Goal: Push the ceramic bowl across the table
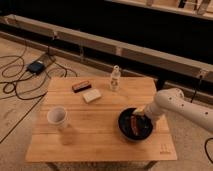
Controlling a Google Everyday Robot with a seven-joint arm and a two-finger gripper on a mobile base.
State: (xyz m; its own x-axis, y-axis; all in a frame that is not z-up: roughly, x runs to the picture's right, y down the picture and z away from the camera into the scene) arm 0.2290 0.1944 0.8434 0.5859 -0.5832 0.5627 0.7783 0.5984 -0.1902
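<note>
One shove is the step in hand: my gripper (141,116) hangs over the table's (100,137) right side, at the rim of the ceramic bowl (128,131). Whether it is wide or narrow I cannot tell. The bowl sits in the table's right front quarter. Next, I judge, comes a low, steady drive toward the table's left side, passing clear of the white paper cup (56,117).

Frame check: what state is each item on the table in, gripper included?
ceramic bowl: upright, near the table's right edge, orange-brown bits inside
gripper: at the bowl's far-right rim
paper cup: upright, open-topped
small bottle: upright
dark block: lying flat
white block: lying flat
</note>
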